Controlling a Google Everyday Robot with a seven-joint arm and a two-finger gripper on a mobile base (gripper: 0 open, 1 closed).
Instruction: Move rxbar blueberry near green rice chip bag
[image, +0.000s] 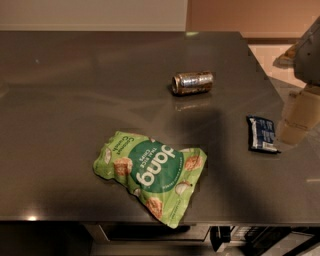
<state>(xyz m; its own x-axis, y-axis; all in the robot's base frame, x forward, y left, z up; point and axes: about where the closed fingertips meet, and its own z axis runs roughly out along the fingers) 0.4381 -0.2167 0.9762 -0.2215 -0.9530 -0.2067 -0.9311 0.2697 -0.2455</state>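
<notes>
The rxbar blueberry (262, 133), a small flat dark-blue wrapper with white print at its near end, lies on the right side of the dark table (75, 100). The green rice chip bag (152, 172), a large light-green pouch with a dark-green "dang" circle and pictures of chips, lies flat near the table's front edge, left of the bar and well apart from it. My gripper (295, 127) hangs at the right edge of the view, just right of the bar and well above the table.
A brownish metallic drink can (193, 82) lies on its side behind the bag and the bar. The table's right edge runs close past the bar, with pale floor (270, 60) beyond it. The front edge is just below the bag.
</notes>
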